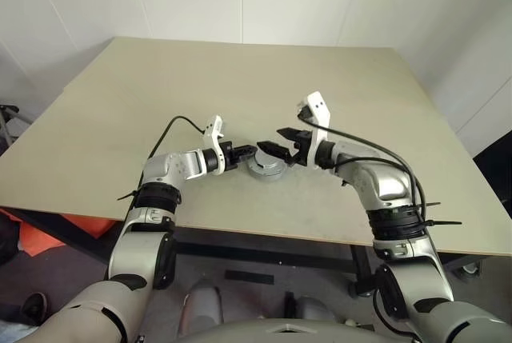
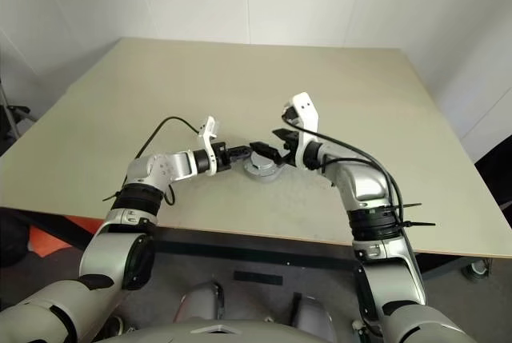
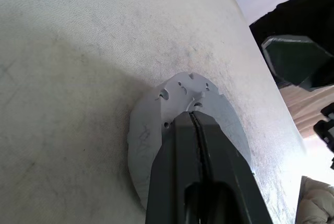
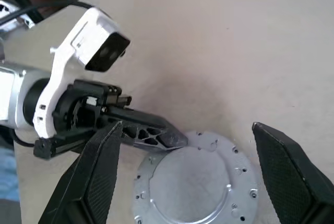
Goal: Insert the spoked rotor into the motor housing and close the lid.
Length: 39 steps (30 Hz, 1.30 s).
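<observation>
While the silver lid sits flat over the assembly, these relations are noted.

Motor housing (image 1: 266,169): on the table (image 1: 240,87), towards its near edge and about midway across, between the two grippers; only its rim shows beneath the cover.

Lid (image 4: 194,180): round silver plate with small holes about its edge, lying level on top; no long axis, so approach may come from any side.

Left gripper (image 1: 244,154): fingers pressed together with no gap, tips resting on the lid's left edge; they clasp nothing, and appear to be steadying or pressing.

Right gripper (image 1: 290,148): fingers spread wide, empty, poised just above and to the right of the lid, clear of it.

Deciding relation: lid lies below and slightly left of the right fingers; the left arm is nearer, already touching.

Judgement: seating unconfirmed; slip under sideways pressure is possible.
</observation>
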{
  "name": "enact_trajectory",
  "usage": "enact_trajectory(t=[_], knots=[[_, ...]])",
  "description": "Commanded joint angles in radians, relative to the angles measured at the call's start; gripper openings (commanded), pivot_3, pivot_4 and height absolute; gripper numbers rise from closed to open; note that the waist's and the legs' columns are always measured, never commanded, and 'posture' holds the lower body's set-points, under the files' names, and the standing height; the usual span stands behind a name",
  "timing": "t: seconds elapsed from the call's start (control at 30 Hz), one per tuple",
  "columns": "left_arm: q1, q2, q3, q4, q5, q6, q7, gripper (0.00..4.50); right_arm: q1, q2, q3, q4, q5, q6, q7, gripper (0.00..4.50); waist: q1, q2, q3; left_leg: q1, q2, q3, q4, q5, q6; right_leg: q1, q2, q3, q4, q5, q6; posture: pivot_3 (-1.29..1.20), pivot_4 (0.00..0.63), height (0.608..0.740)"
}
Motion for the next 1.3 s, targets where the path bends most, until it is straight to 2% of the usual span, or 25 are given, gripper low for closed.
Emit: enact_trajectory(t=[0.03,0.23,0.4,0.63,0.9,1.3], knots=[[0.012,-0.005,-0.039,0.029,0.022,0.036,0.002,0.0,-0.023,-0.01,-0.11,-0.032,0.08,0.117,-0.063,4.47,0.0,0.0,0.0,0.0,0.0,0.0,0.0,0.0,0.0,0.0,0.0,0.0,0.0,0.0,0.0,0.0,0.0,0.74],[0.01,-0.003,-0.04,0.031,0.024,0.035,-0.002,0.0,0.021,-0.042,-0.303,0.058,0.172,0.397,-0.159,4.47,0.004,0.0,0.0,0.0,-0.001,0.0,0.0,0.0,0.0,0.0,0.0,0.0,0.0,0.0,0.0,0.0,0.0,0.74],[0.01,0.003,-0.038,0.038,0.027,0.028,-0.005,0.0,0.046,-0.037,-0.413,0.116,0.2,0.532,-0.218,4.47,0.005,0.003,-0.002,0.0,-0.001,0.0,-0.001,0.003,-0.005,0.0,0.0,0.0,0.0,0.0,0.0,0.0,0.0,0.74],[0.004,0.011,-0.037,0.05,0.031,0.017,-0.006,0.0,0.043,0.054,-0.462,0.098,0.251,0.63,-0.267,4.47,0.005,0.005,-0.005,0.004,0.0,0.0,-0.002,0.003,-0.005,0.002,0.0,0.0,0.0,0.0,0.001,0.0,0.0,0.74],[0.007,0.025,-0.031,0.048,0.031,0.012,-0.001,0.0,0.008,0.168,-0.454,0.092,0.262,0.647,-0.31,4.47,0.0,0.008,-0.007,0.006,0.001,0.0,-0.003,0.004,-0.006,0.003,0.001,0.0,0.0,-0.003,0.005,0.0,0.0,0.74],[-0.004,0.036,-0.02,0.049,0.028,0.006,0.011,0.0,-0.093,0.225,-0.462,0.23,0.254,0.539,-0.34,4.47,0.0,0.008,-0.007,0.005,0.001,0.0,-0.004,0.004,-0.008,0.002,0.001,0.0,0.0,-0.001,0.002,0.0,0.0,0.74]])
